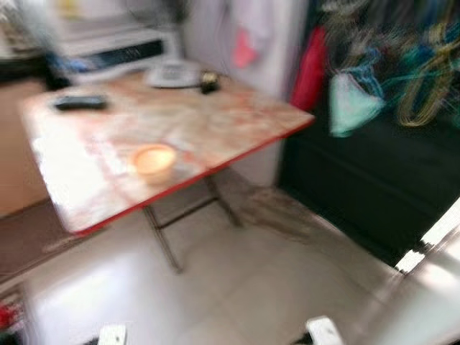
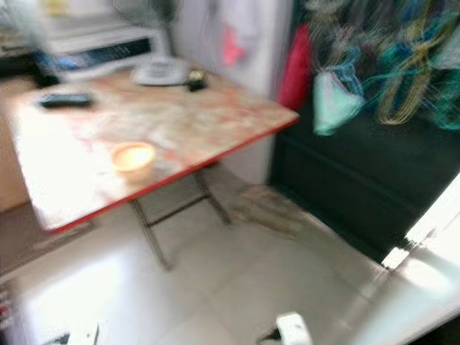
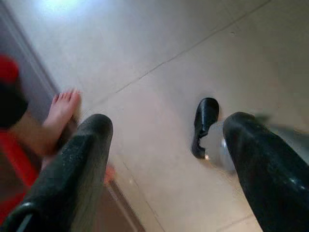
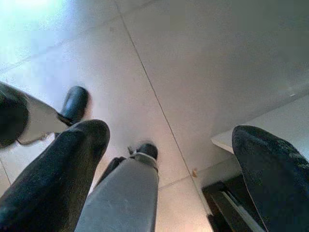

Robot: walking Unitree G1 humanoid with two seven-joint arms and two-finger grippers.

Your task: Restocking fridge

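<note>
Head views are blurred, so I'm probably walking or turning; read this as transit, not handling. Both arms hang at my sides pointing at the tiled floor [image 1: 287, 287]. Left gripper [image 3: 164, 164] is spread wide with nothing between the fingers; right gripper [image 4: 169, 169] likewise spread and empty. So I carry no stock yet. In the left wrist view a person's bare foot [image 3: 62, 108] shows at the left edge, near my own black foot [image 3: 205, 123], so someone stands close on that side; I judge that the main collision risk. The folding table [image 1: 215, 122] fills the upper left of the head view, red edge facing me, thin metal legs below. On it: a small orange bowl [image 1: 153, 162] close to the near edge, a dark remote-like thing [image 1: 80, 102] toward the far left, a pale round item [image 1: 172, 74] at the back; too blurred to name better. A white tall body at top centre [image 1: 266, 43] may be the fridge, can't confirm; no door seen open. Clothes and hangers [image 1: 388, 72] hang upper right over a dark panel. Open floor runs from the bottom centre toward the right, between table corner and a bright white edge [image 1: 438, 237] at lower right. That's my clear lane.
</note>
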